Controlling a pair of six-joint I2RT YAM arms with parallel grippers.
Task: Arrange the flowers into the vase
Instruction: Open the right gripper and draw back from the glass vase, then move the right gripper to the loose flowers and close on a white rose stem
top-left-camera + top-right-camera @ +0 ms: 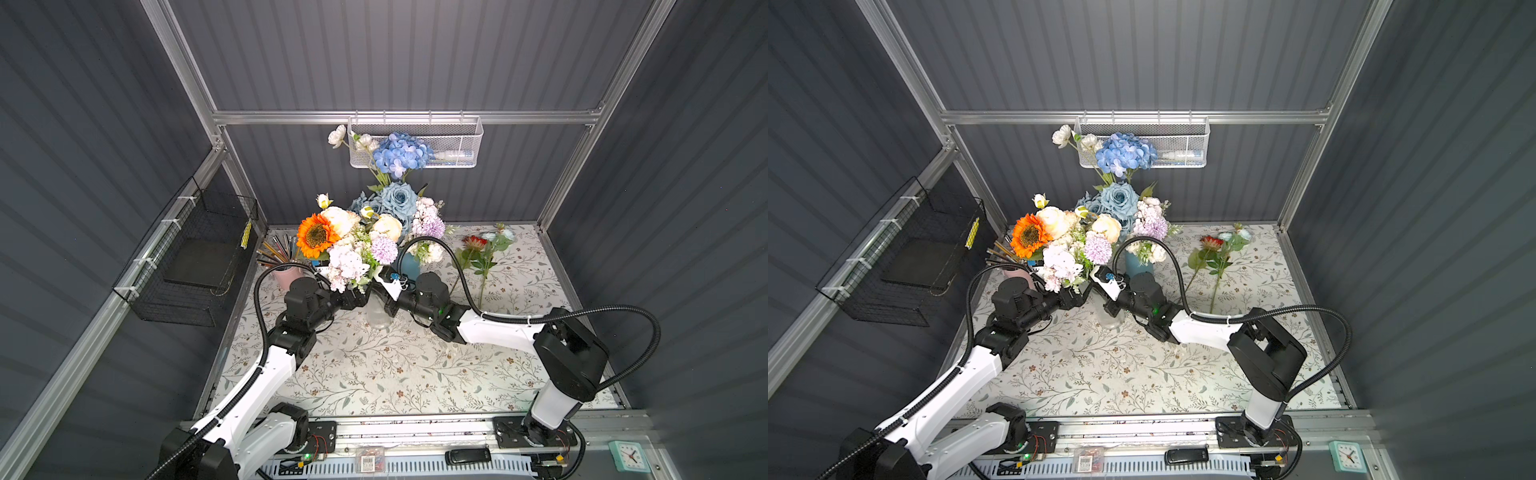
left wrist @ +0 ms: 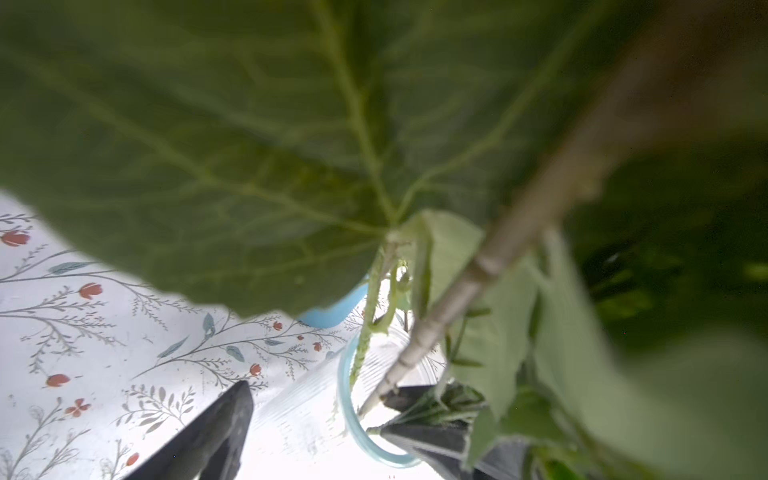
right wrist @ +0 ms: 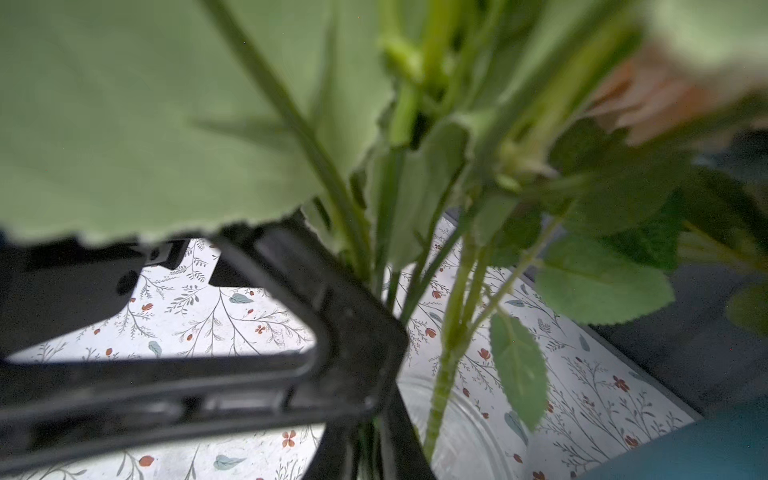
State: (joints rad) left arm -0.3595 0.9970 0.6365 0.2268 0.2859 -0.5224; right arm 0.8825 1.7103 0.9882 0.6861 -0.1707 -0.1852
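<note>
A clear glass vase (image 1: 379, 311) (image 1: 1109, 316) stands mid-table with a bunch of flowers (image 1: 353, 249) above it: an orange sunflower (image 1: 316, 235), cream and lilac blooms. My left gripper (image 1: 360, 296) (image 2: 374, 419) is open, with the vase rim (image 2: 353, 419) between its fingers. My right gripper (image 1: 380, 283) (image 3: 365, 453) comes in from the right over the vase mouth and is shut on green stems (image 3: 440, 386). Blossoms hide its fingertips in both top views. A red sunflower (image 1: 473, 243) and an aqua blossom (image 1: 505, 237) lie on the cloth at the right.
A blue vase (image 1: 411, 266) with dusty-blue roses (image 1: 397, 199) and a hydrangea (image 1: 399, 153) stands just behind. A pink pencil cup (image 1: 286, 276) is at the left. A black wire basket (image 1: 199, 257) hangs on the left wall, a white mesh basket (image 1: 415, 141) on the back rail.
</note>
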